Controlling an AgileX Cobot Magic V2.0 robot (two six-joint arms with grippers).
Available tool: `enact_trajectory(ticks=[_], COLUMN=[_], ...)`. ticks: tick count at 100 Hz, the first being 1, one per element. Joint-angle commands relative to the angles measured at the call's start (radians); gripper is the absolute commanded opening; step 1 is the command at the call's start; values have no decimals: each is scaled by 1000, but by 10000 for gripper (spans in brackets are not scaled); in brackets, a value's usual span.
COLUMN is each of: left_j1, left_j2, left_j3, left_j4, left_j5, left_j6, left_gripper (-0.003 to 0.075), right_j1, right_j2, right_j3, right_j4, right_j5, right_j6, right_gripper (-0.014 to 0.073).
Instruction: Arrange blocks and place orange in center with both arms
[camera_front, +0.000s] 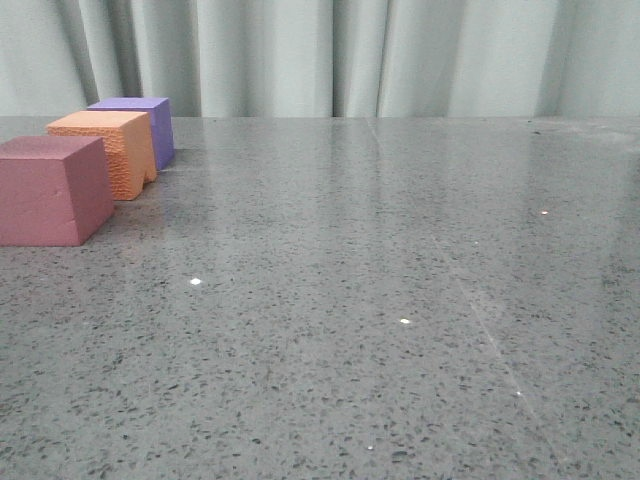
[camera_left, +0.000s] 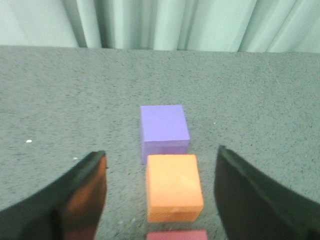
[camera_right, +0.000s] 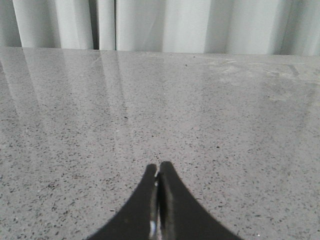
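Blocks are lined up in a single row on the grey speckled table (camera_front: 400, 300), at its left side, running from near to far. The table, the largest thing, is backed by a pale curtain (camera_front: 350, 55) at its far edge. The pink-red block (camera_front: 52, 190) is seen nearest, the orange block (camera_front: 108, 150) is set in the middle of the row, and the purple block (camera_front: 140, 125) is placed farthest. In the left wrist view a small gap is seen between the orange and pink-red blocks, but none between the orange and purple blocks. The left tool (camera_left: 160, 200) is held partly open, its fingers (camera_left: 82, 195) high above the table and clear of the orange block (camera_left: 174, 187). The right tool (camera_right: 158, 200) is pressed closed on nothing, over bare table well apart from the row.
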Motion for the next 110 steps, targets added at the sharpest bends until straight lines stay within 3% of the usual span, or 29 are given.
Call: enact_trajectory(ticks=[1,20,48,99,110], left_j1=[-1,-1,-1,-1,-1], left_j2=[-94,-282,-478,-491,-491], left_j3=[40,226,429,448,454], left_j4=[47,61,68,85,125], left_j5=[-48,-61,-80,-42,-93], left_j6=[6,6,6,6,6], left_gripper=[297,-15,-8,-8,-8], right_j1=[-6,-6,-6,-6,-6], right_j2=[-23,-23,-23,-23,-23], right_j3=[-14,-14,-14,-14,-14], right_j4=[-2,-2,-2,-2,-2], right_j5=[-85,-85,-85,-85,-85], right_j6=[-13,-13,-13,-13,-13], right_gripper=[-67,-67,-67,-67,-67])
